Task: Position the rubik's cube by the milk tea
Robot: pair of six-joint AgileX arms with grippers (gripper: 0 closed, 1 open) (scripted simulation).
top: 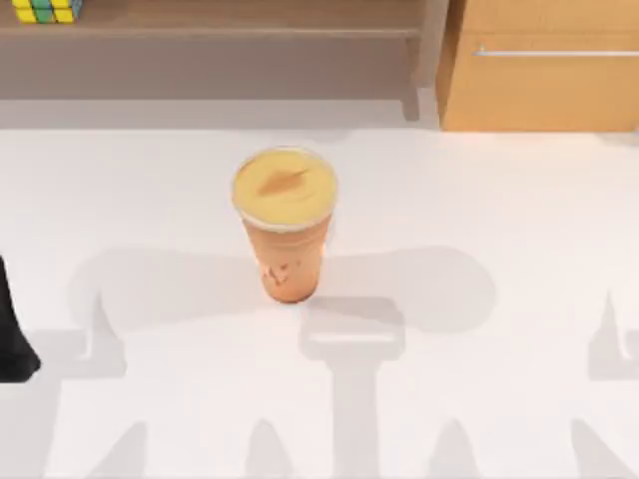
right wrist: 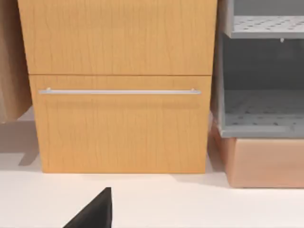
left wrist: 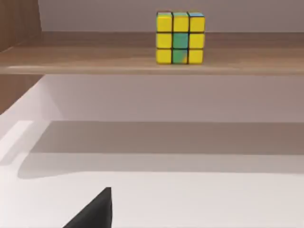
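Though cropped, rubik's cube atop shelf.

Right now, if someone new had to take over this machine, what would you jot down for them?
Left arm: parked at the table's left edge, holding nothing that I can see. Its wrist camera faces the shelf.
Right arm: its wrist camera faces the wooden drawer cabinet.
Rubik's cube: sitting on the wooden shelf at the back left, untouched.
Milk tea: upright near the middle of the white table, lid on.
Done: nothing yet; cube and cup are far apart.
Left: likely the left arm reaches to the shelf, picks up the cube and sets it on the table beside the cup without knocking it.
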